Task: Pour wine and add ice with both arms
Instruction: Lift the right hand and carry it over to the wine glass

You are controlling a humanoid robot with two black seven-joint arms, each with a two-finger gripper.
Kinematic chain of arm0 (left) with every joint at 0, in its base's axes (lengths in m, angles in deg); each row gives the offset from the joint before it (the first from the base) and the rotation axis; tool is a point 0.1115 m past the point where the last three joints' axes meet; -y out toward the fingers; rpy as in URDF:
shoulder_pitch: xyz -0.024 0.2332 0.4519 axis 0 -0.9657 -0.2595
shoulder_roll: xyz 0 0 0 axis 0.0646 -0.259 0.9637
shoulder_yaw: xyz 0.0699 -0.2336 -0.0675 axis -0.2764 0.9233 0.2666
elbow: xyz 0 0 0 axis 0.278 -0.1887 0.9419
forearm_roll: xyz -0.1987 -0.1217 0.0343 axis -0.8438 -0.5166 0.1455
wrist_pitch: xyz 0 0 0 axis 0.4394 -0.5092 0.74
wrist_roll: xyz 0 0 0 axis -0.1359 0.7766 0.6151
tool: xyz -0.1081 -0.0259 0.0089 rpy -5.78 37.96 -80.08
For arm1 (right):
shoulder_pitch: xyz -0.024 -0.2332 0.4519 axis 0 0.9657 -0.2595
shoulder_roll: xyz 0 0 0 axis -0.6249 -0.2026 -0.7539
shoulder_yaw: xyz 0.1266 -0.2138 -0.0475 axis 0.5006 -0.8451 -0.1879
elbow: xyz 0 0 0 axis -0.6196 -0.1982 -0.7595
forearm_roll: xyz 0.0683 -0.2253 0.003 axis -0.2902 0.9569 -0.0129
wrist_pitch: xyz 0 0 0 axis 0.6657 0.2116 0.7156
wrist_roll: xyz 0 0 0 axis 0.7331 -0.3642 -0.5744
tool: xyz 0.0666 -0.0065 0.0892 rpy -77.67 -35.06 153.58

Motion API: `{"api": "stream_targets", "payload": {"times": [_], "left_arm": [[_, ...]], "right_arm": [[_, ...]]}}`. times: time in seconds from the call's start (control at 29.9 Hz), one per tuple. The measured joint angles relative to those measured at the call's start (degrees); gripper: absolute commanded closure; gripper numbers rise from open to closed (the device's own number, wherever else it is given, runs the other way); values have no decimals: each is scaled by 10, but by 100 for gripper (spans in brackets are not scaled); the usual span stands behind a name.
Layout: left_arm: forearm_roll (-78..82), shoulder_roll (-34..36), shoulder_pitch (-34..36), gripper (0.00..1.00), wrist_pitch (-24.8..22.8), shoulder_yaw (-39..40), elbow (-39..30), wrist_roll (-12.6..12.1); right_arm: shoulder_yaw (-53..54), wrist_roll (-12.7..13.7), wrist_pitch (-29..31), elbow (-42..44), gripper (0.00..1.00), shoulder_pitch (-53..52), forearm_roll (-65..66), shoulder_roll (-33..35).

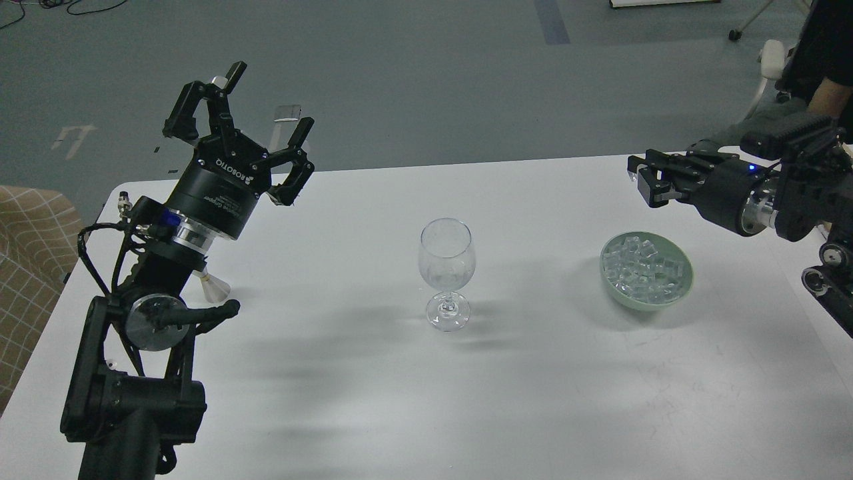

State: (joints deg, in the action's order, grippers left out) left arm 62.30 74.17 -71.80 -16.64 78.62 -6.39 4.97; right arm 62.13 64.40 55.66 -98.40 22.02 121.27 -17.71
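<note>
An empty-looking clear wine glass (446, 261) stands upright at the table's middle. A pale green bowl (687, 283) to its right holds a heap of clear ice cubes (643, 270). My right gripper (638, 177) hangs in the air above and behind the bowl, pointing left. Its fingers are nearly together with a small pale glint between the tips, which looks like one ice cube. My left gripper (266, 100) is raised at the far left, wide open and empty, well left of the glass. No wine bottle shows.
A small clear cone-shaped piece (214, 288) lies on the white table (533, 400) behind my left arm. A person (826, 60) sits at the far right. A plaid seat (26, 233) is off the table's left edge.
</note>
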Motion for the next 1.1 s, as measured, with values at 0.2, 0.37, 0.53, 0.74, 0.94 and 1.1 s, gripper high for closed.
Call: {"api": "stream_targets", "payload": {"times": [0.2,0.37,0.53,0.74,0.94,1.1], "left_arm": [[-1,12,1,2,0,0,3,0],[-1,14,1,2,0,0,4,0],[0,15,1,2,0,1,5,0],[0,17,0,2,0,2,5,1],[0,17,-1,2,0,3,5,1],[1,17,0,2,0,3,7,1]], "right_arm": [[-23,1,26,-1,95,-61,0,-70],[-70,1,41,-17,95,-98,0,-122],[-99,-1,58,-42,95,-127,0,-184],[-104,-1,60,-77,95,-135,0,-216],[-105,-3,60,-113,95,-129,0,-185],[-105,-4,60,-139,95,-127,0,-129]]}}
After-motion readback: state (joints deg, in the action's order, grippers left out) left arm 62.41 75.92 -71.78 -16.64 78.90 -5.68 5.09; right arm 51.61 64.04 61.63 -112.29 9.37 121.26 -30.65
